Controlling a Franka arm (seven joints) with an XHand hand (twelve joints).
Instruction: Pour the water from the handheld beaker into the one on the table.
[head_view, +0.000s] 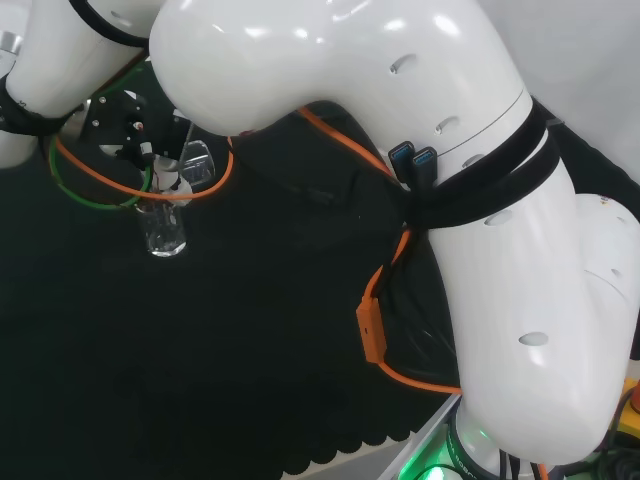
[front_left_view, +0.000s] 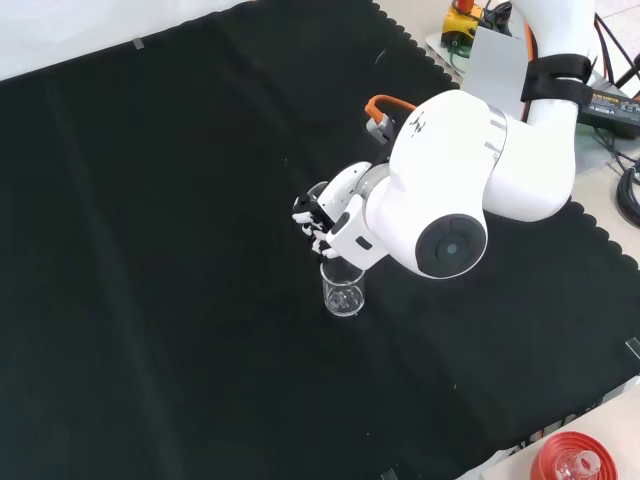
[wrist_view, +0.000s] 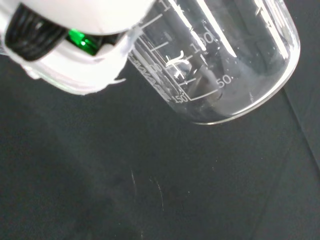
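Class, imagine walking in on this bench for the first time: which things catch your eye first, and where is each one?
The big white arm link with its round grey cap dominates the front view, right of centre. Just left of it the robot hand holds a tilted clear beaker above a second beaker standing on the black cloth. An orange cable runs along the arm in the head view.

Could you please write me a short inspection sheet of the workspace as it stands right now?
Surface: black cloth over the bench, scalloped edge, no spills seen.
Job's things: handheld beaker tilted, graduated, clear; table beaker upright on the cloth, just below the hand.
Clutter: red ribbed ring at the front view's lower right edge.
Hand: hand above the table beaker, fingers curled round the handheld beaker.
Cables: orange cable along the arm; green cable looped near the wrist.
Surroundings: white wall behind; equipment beside the bench.
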